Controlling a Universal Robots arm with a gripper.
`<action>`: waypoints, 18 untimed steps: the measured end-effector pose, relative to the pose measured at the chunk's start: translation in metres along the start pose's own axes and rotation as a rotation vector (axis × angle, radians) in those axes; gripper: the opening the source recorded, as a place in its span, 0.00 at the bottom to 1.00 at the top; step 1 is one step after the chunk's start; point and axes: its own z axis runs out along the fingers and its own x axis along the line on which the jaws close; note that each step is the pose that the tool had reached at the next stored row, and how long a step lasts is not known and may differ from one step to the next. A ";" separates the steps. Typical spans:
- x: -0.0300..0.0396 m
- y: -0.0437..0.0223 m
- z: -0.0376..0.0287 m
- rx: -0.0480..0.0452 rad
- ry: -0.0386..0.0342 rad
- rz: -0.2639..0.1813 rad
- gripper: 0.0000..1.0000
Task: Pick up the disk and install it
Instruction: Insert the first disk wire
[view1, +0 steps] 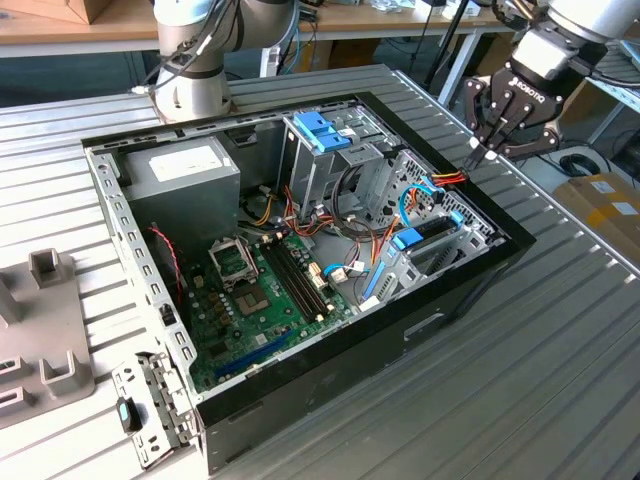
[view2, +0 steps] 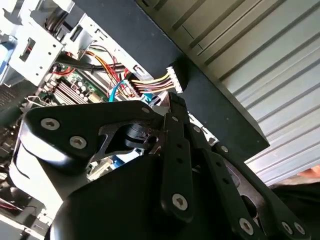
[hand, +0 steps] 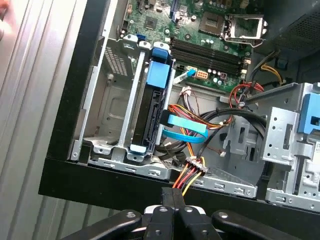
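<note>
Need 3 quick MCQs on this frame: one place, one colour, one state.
1. Where is the flat blue-framed disk?
A) in the pincer
B) standing in a metal drive bay inside the open black case
C) lying outside that case

2. What colour is the flat cable beside that bay?
A) blue
B) green
C) white

3. The pincer is:
A) wide open
B) shut on the disk
C) shut on a black plug with red-and-yellow wires

1B: its blue frame sits between the bay rails.
2A: it curves blue past the bay.
3C: the fingertips meet on the plug at the case rim.
</note>
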 end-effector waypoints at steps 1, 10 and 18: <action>0.0000 0.0000 0.0000 -0.0015 0.0014 -0.023 0.10; -0.0001 0.0000 0.0000 -0.0055 0.0055 -0.087 0.10; -0.0002 0.0000 0.0000 -0.0093 0.0092 -0.146 0.10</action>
